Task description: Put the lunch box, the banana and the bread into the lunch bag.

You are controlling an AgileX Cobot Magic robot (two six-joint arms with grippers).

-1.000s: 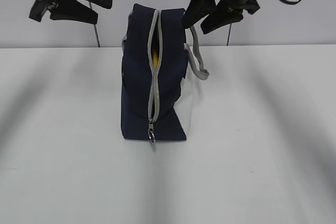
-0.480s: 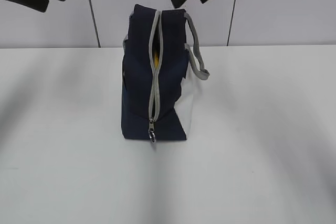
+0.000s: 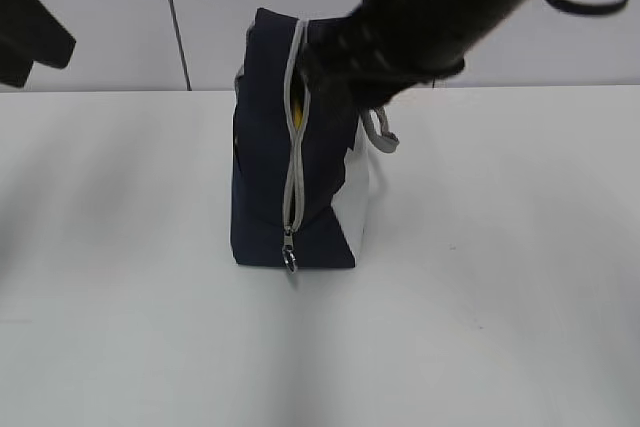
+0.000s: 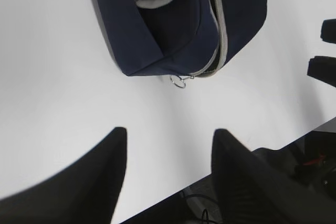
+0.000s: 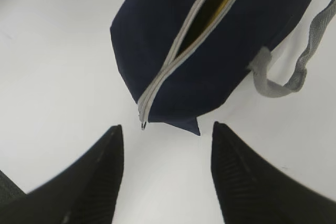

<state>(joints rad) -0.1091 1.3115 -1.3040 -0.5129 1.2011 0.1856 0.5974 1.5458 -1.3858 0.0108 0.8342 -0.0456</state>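
A: Where's your bag (image 3: 290, 177)?
B: It stands upright mid-desk (image 3: 480, 297), zipper (image 3: 295, 137) edge facing the exterior camera, ring pull (image 3: 291, 263) at the bottom, touching the desk. The zipper gapes partway near the top, and you can see yellow in the slot, probably the banana (image 3: 299, 107). Lunch box and bread aren't visible to you.

A: And your grippers?
B: Your left gripper (image 4: 168, 166) hangs above the desk with fingers spread, nothing between them; in its wrist view the bag lies at 12 o'clock. Your right gripper (image 5: 165, 169) is likewise spread and empty, the bag's zipper end at its 12 o'clock, the grey handle (image 5: 294, 72) at 2 o'clock. In the exterior view the right arm (image 3: 450, 17) blurs across the bag's top.
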